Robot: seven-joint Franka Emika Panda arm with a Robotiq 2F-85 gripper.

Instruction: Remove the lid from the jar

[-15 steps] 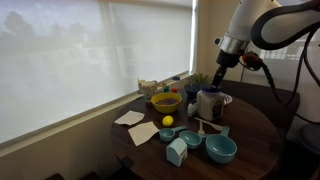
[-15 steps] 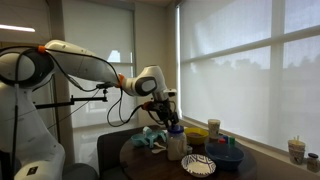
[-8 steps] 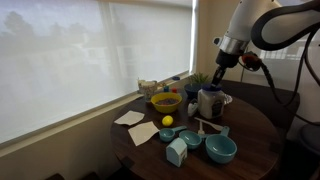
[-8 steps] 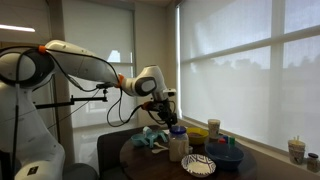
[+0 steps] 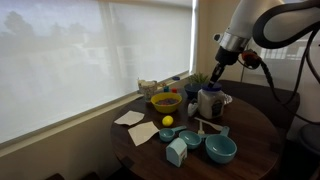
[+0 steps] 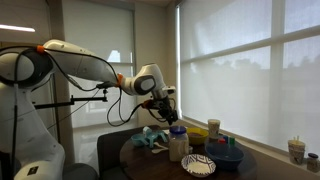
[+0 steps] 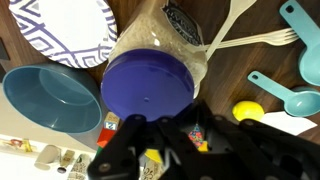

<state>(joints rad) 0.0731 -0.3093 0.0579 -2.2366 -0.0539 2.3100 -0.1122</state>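
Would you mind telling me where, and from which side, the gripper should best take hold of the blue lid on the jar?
Take the lid by its round rim, one finger on each opposite side, coming straight down from above. It lies flat on top of the upright jar, and the gripper hangs above it.

In the wrist view the lid (image 7: 150, 85) sat on the jar (image 7: 150, 35). From it, a plate (image 7: 60, 30) lay at ten o'clock, a bowl (image 7: 45, 95) at nine, a fork (image 7: 265, 39) at two, a lemon (image 7: 248, 110) at three.
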